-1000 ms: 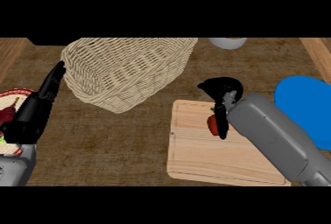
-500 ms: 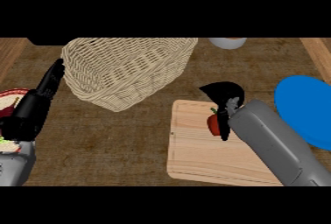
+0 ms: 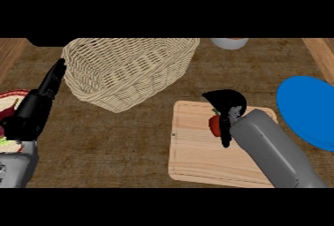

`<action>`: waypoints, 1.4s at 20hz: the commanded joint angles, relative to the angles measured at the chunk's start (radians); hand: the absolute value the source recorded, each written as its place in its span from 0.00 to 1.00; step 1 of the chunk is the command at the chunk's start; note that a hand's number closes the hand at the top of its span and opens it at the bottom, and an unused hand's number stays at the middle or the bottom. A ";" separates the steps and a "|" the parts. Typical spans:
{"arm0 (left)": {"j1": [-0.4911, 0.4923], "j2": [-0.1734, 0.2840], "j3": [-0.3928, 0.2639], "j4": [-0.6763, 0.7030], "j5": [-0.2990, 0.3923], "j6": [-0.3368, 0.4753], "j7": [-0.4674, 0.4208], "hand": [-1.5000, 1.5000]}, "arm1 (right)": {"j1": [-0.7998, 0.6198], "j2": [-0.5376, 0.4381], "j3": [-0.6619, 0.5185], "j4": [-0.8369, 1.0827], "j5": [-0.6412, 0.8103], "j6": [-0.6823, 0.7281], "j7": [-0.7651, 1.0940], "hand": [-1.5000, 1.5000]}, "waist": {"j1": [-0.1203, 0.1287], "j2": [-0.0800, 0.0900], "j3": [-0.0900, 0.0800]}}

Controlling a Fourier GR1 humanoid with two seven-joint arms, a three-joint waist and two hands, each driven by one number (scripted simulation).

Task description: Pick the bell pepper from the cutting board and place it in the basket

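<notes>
The right hand [image 3: 225, 106] is over the wooden cutting board [image 3: 202, 154], and its black fingers are open beside the red bell pepper [image 3: 214, 125]. The hand hides most of the pepper, so only a red side and a bit of green on top show. I cannot tell which way it points. At the left edge, the left hand [image 3: 40, 100] rests with straight fingers. Farther back stands the wicker basket [image 3: 124, 70], with a blue plate [image 3: 308, 110] cut off at the right.
</notes>
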 commanded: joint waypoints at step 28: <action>-0.025 -0.092 0.071 0.019 -0.116 -0.075 0.006 0.50 | 0.064 0.035 -0.094 0.219 0.320 -0.164 -0.360 1.00 | 0.000 0.004 -0.001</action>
